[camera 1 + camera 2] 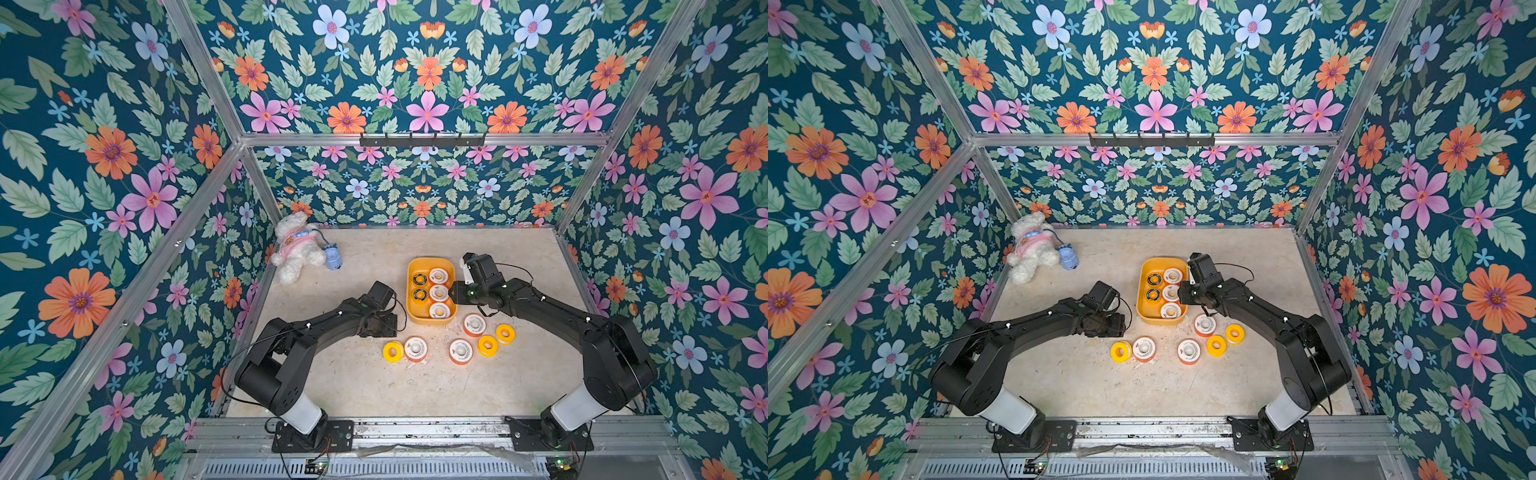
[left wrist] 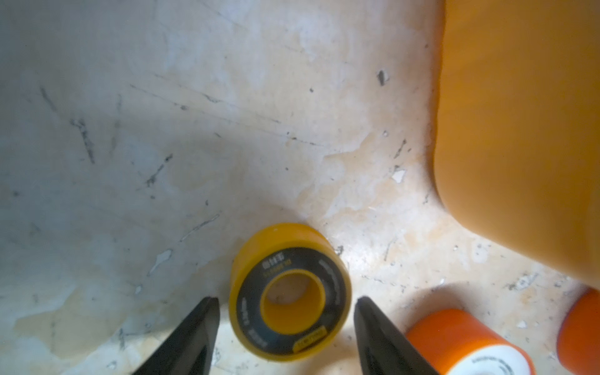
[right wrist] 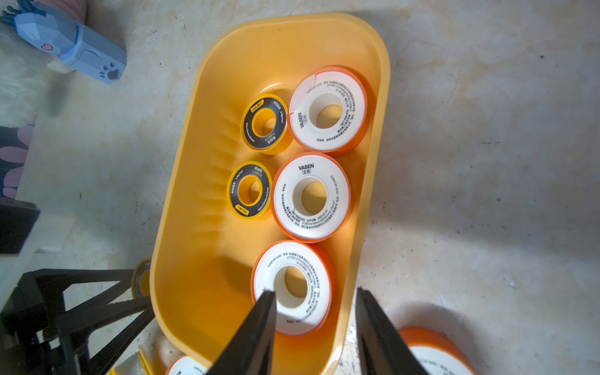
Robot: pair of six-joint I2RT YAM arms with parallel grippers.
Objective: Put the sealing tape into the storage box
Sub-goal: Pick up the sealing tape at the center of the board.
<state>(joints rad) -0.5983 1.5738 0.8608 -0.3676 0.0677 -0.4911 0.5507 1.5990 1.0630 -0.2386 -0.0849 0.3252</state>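
Note:
The yellow storage box (image 1: 430, 261) holds two black-and-yellow spools (image 3: 264, 122) and three white-faced, orange-rimmed spools (image 3: 311, 196) of sealing tape. Several more white (image 1: 460, 351) and yellow (image 1: 392, 351) spools lie on the table in front of it. My left gripper (image 2: 286, 300) is open low over the table. A black-and-yellow spool (image 2: 289, 292) lies flat between its fingers, with a gap on each side. In both top views that spool is hidden under the gripper (image 1: 384, 326). My right gripper (image 3: 315, 290) is open above the box's near end, straddling its side wall and holding nothing.
A white plush toy (image 1: 297, 249) with a small blue toy (image 1: 332, 257) lies at the back left corner. The box's outer wall (image 2: 519, 130) stands close beside the left gripper. Two orange-rimmed spools (image 2: 461, 344) lie just past its finger.

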